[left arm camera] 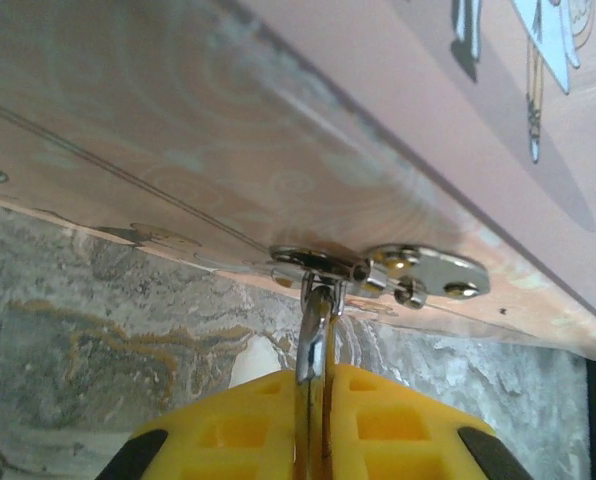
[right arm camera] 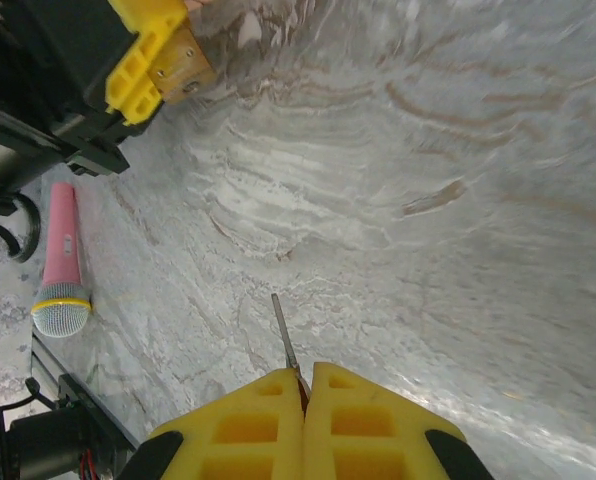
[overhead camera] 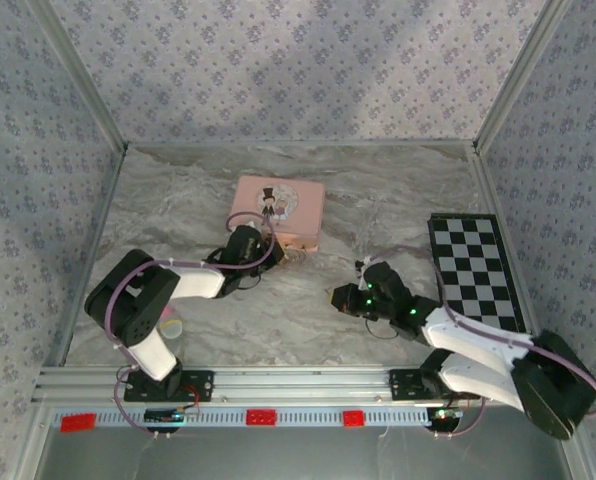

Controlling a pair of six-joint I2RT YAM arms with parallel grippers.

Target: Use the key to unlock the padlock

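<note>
Pinching the key (right arm camera: 286, 338), the right pincer (right arm camera: 305, 378) is closed; left pincer (left arm camera: 318, 385) grips the padlock (left arm camera: 316, 320) (at a metal clasp (left arm camera: 425, 270)).

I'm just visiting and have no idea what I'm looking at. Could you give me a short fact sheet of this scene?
Left gripper: shut on the padlock, whose silvery shackle is hooked in the clasp
Right gripper: shut on the key, blade sticking out above the table
Pink tin: lying flat, mid-table, clasp side facing the arms
Progress: key not yet in the padlock; the two grippers are apart
Other things: checkerboard on the right; toy microphone lying by the left arm
</note>
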